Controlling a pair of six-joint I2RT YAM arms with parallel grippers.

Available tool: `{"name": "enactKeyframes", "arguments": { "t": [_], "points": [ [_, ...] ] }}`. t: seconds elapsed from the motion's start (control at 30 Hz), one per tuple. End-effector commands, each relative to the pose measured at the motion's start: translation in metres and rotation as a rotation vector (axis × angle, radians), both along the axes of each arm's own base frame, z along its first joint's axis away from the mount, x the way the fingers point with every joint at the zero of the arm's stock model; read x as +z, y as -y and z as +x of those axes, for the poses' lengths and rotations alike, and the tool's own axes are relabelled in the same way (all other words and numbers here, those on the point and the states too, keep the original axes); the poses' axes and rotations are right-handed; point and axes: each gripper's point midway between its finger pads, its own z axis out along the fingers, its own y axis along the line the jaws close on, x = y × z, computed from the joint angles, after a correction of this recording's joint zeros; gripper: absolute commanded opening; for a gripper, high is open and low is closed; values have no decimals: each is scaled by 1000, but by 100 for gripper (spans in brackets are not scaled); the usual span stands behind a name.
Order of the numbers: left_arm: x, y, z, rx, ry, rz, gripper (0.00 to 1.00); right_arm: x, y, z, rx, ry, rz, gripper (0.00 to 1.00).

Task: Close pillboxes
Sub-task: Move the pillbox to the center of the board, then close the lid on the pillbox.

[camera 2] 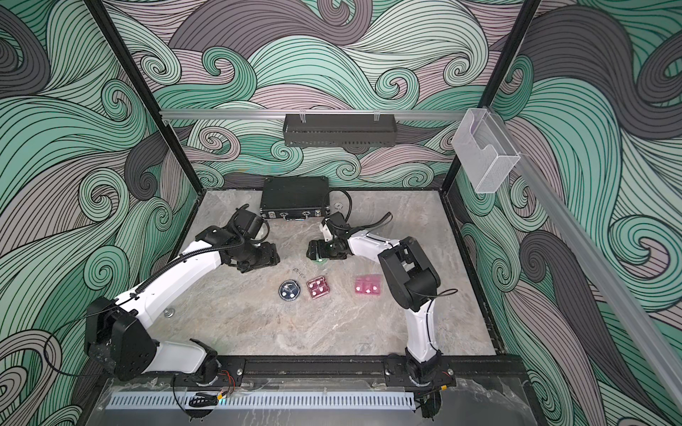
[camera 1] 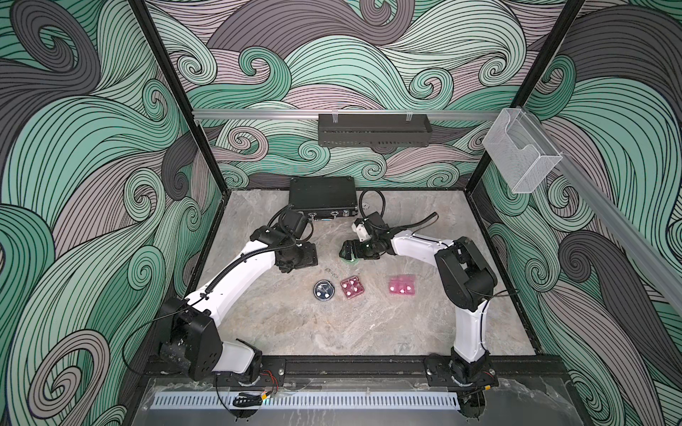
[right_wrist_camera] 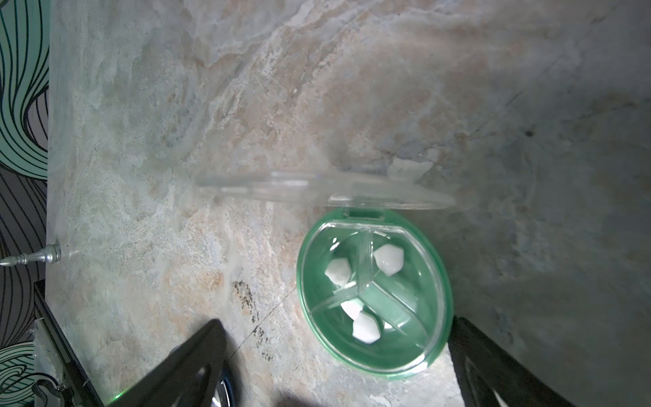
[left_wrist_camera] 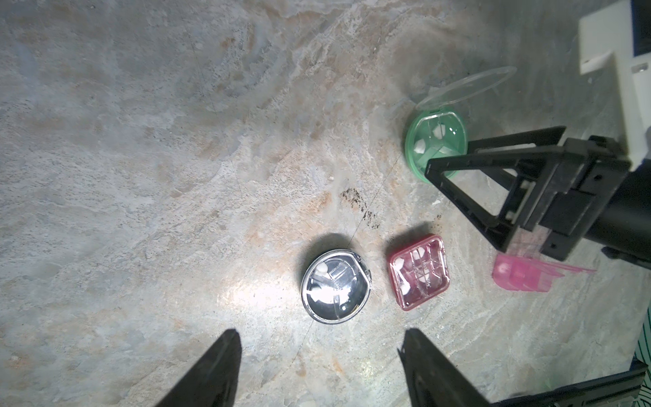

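Note:
The round green pillbox (right_wrist_camera: pixel 373 292) holds white pills, and its clear lid (right_wrist_camera: pixel 317 190) stands up open. My right gripper (right_wrist_camera: pixel 338 322) is open just above it, fingers straddling the box, one fingertip (right_wrist_camera: pixel 461 327) beside its rim. In both top views that gripper (camera 1: pixel 345 252) (camera 2: pixel 313 252) hides most of the green box. Nearer the front lie the round dark blue pillbox (camera 1: pixel 324 290) (left_wrist_camera: pixel 334 285), the square dark pink one (camera 1: pixel 352 287) (left_wrist_camera: pixel 418 271) and the rectangular light pink one (camera 1: pixel 401 285) (left_wrist_camera: pixel 518 275). My left gripper (left_wrist_camera: pixel 320 338) (camera 1: pixel 308 256) hovers open and empty, left of them.
A black briefcase (camera 1: pixel 321 195) with metal latches lies at the back of the marble table. A black shelf (camera 1: pixel 372 129) hangs on the back wall and a clear holder (camera 1: pixel 520 155) on the right rail. A dark stain (left_wrist_camera: pixel 359 204) marks the table between the boxes.

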Motion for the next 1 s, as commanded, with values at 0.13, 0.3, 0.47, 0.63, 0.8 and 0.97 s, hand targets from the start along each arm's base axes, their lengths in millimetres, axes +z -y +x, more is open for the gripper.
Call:
{"name": "enactKeyframes", "arguments": {
  "t": [0.13,0.3,0.47,0.63,0.8,0.97],
  "points": [
    [-6,-1,0,18,-22,-5,73,-1,-24,-19,34,-31,20,100],
    [-9,-1,0,19,-25,-5,73,1,-42,-33,65,-30,27,100],
    [-12,-4,1,28,-26,1,73,13,-44,-44,66,-27,14,100],
    [-30,0,6,41,-56,-28,71,42,-23,-40,45,57,-23,100],
    [-43,13,17,32,-96,-77,61,77,4,-21,-27,151,-37,100],
    [-56,27,34,13,-125,-99,41,98,20,10,-71,191,-1,85]
  ]
}}
